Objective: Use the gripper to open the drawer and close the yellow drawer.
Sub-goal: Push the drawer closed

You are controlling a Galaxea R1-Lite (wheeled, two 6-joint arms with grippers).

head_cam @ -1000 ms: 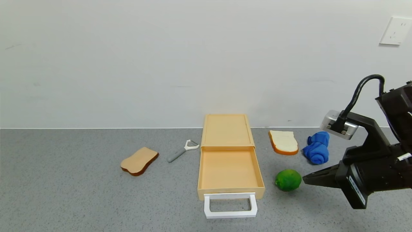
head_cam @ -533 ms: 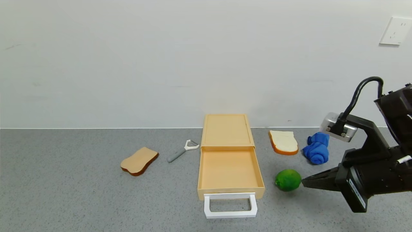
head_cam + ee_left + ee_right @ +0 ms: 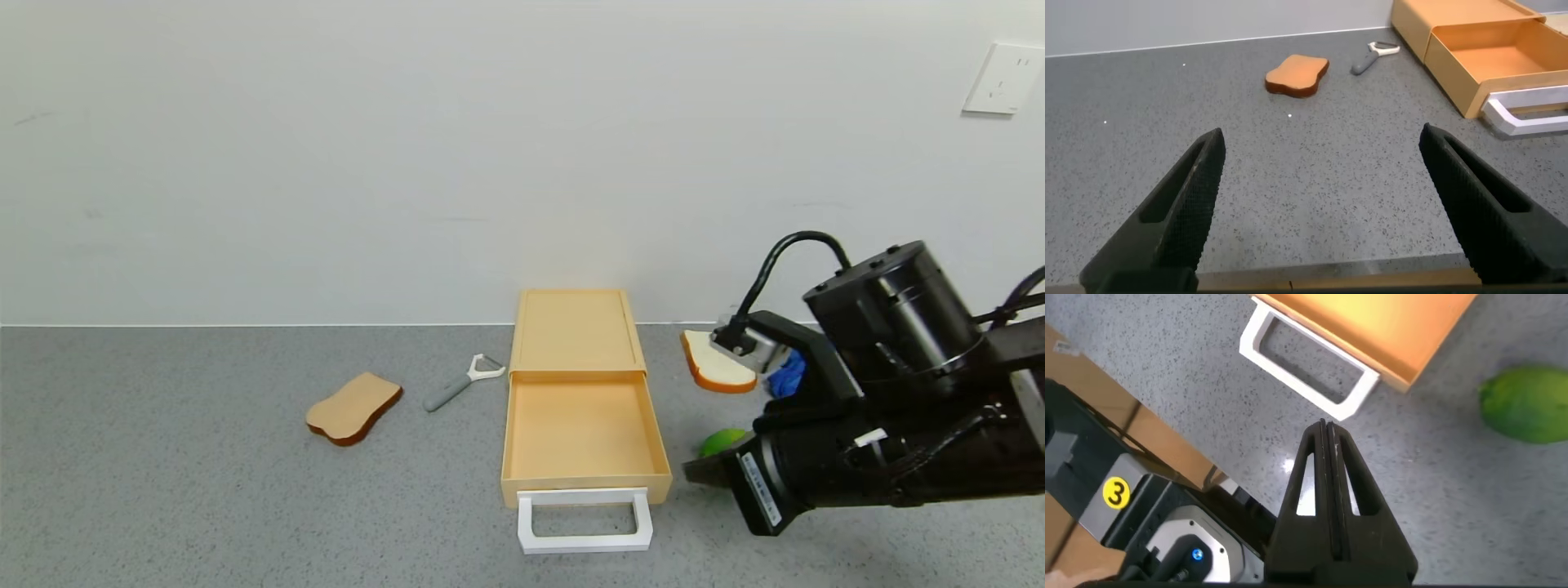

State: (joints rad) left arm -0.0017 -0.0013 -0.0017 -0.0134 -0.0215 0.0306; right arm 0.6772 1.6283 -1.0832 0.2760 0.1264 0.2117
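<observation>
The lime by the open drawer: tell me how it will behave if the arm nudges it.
The lime looks round and smooth, so it would probably roll rather than slide. It lies free on the flat counter, so it could wander, perhaps against the drawer. The right gripper, jaws shut, is close beside it in the head view, so a brush seems possible.

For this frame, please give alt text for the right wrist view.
The shut right gripper hangs over grey counter, pointing at a corner of the open yellow drawer's white handle. A lime lies off to one side.
</observation>
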